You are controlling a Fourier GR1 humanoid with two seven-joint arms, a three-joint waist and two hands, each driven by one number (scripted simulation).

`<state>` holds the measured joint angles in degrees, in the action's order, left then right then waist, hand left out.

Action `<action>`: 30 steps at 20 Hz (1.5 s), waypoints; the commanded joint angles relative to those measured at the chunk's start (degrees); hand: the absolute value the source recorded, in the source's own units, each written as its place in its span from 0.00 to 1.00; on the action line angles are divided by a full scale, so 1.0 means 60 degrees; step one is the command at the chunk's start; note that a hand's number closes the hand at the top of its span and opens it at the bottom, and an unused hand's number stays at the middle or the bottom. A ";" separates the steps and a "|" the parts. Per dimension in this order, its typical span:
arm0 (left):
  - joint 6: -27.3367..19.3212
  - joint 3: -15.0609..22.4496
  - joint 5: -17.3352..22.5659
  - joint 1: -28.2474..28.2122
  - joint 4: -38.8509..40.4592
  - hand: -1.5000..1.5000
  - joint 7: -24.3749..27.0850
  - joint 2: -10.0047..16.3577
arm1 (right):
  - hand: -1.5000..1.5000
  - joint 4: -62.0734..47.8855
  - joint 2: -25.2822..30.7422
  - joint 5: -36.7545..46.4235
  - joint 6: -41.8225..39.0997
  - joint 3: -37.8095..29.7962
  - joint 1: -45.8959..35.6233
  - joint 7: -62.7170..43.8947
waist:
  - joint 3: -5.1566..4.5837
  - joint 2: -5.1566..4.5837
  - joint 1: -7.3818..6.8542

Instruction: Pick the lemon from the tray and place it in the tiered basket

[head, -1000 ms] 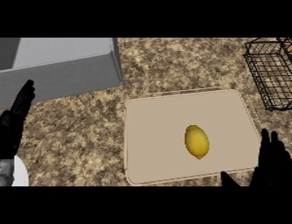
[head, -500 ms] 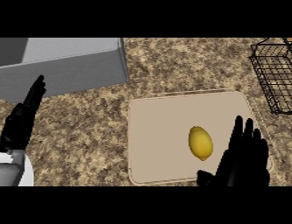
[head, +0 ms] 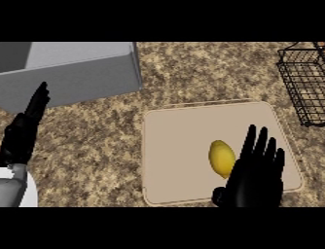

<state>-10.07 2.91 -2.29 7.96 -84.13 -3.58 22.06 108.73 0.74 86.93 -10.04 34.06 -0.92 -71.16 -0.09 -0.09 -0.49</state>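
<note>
1. Change from the earlier frames: my right hand [head: 255, 171] has moved in from the tray's right edge. It now lies over the tray [head: 176, 146], just beside the lemon [head: 221, 156].
2. The lemon has not shifted. It rests on the tray, right of centre and toward the near half.
3. My left hand [head: 24, 130] holds much the same place as half a second ago, at the left of the view over the counter [head: 194, 73], near the grey box [head: 72, 73].
4. Lemon orientation: the long axis runs nearly straight away from me. The far tip points toward the tray's far edge, leaning slightly left. The near tip is partly covered by my right hand.
5. Right hand state: fingers straight and slightly spread, pointing away from me and not curled round the lemon. It overlaps the lemon's lower right side; whether it touches the fruit or hovers above it, I cannot tell from this angle.
6. Left hand state: fingers straight and pressed together, seen edge-on, holding nothing.
7. The tiered basket [head: 310, 85] stands at the far right, well apart from the lemon.
</note>
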 commanded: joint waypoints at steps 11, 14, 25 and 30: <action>-0.0173 0.0226 -0.0380 -0.0072 0.0007 0.50 -0.0070 -0.0364 | 0.00 -0.1275 -0.0116 0.0504 -0.0752 0.0330 -0.0412 -0.2342 | 0.0007 0.0014 0.0004; 0.0041 0.0145 -0.0290 -0.0047 -0.0044 0.50 -0.0033 -0.0212 | 0.00 -0.1338 -0.0116 0.0173 -0.0866 0.0021 -0.0687 -0.2343 | 0.0007 0.0007 -0.0050; -0.0385 0.0139 -0.0691 0.0726 0.0420 0.50 -0.0384 -0.0622 | 0.00 -0.1620 -0.0116 -0.0096 -0.0281 -0.0344 -0.0587 -0.2343 | 0.0014 0.0002 0.0132; 0.0246 -0.0153 -0.0248 0.0035 -0.0069 0.50 -0.0195 -0.0176 | 0.00 -0.2550 -0.0117 -0.0343 0.0243 -0.0645 -0.0924 -0.2343 | 0.0017 0.0004 -0.0076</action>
<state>-9.89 2.38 -4.28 8.88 -83.45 -4.31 20.18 97.58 0.76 85.70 -9.77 29.87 -4.66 -71.56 -0.06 0.01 -0.59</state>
